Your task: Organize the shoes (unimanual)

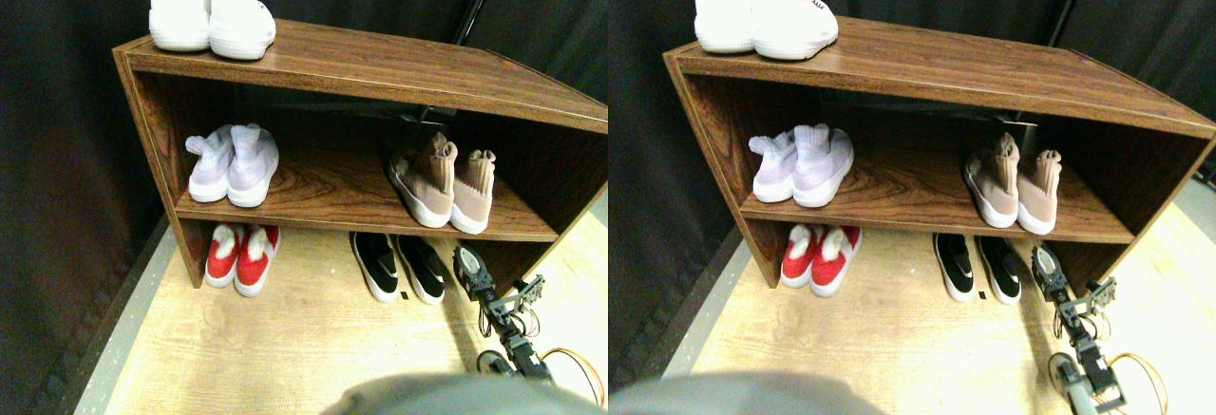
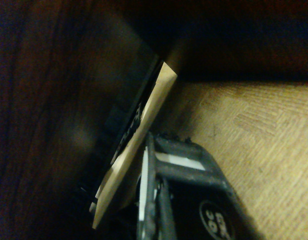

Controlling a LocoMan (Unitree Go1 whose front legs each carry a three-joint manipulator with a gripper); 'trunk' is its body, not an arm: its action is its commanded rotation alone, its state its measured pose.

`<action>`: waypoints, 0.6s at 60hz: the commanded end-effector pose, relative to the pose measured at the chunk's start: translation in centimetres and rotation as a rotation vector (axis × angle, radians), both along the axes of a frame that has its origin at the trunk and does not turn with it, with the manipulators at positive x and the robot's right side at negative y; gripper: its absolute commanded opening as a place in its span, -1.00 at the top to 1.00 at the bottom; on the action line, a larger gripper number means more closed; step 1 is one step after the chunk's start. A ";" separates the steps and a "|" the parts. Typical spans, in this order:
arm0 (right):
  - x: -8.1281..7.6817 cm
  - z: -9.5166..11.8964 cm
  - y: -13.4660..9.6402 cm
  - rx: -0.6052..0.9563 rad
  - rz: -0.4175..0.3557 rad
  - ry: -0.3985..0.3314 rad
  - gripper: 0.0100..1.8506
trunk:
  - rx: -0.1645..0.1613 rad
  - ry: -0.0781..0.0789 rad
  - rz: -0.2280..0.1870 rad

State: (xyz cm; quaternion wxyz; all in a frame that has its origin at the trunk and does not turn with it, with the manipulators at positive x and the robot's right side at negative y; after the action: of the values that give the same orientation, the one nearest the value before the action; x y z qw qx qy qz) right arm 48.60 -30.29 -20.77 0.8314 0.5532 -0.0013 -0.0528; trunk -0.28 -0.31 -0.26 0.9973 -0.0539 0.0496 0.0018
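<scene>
A pair of black slip-ons with white soles stands on the floor under the shelf unit, heels toward me. Just to their right, close to the nearer shoe, is my right gripper, low over the floor by the unit's right side panel. A pair of tan sock sneakers stands on the middle shelf at the right, above the gripper. In the wrist view a black surface with pale marks, edged by a pale strip, lies just ahead of the dark jaw frame; I cannot tell whether it is the shoe.
The brown wooden shelf unit carries white shoes on top and pale lavender shoes on the middle shelf at the left. Red shoes stand on the floor at the left. Pale wood floor spreads in front; dark curtains hang behind.
</scene>
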 end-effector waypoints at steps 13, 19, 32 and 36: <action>1.3 -0.9 0.1 0.046 -0.036 0.043 0.94 | -0.010 0.016 0.024; 1.7 -1.4 0.3 0.049 -0.031 0.054 0.94 | -0.012 0.017 0.031; 2.4 -2.0 1.4 0.081 -0.005 0.097 0.94 | -0.022 0.020 0.040; 2.6 -2.3 1.6 0.075 0.022 0.097 0.94 | -0.025 0.022 0.042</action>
State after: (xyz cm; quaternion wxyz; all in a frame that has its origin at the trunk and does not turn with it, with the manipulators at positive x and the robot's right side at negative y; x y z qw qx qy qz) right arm 50.67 -29.15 -23.75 0.8092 0.5765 0.0579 -0.0974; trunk -0.33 -0.29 -0.17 0.9971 -0.0579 0.0492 0.0110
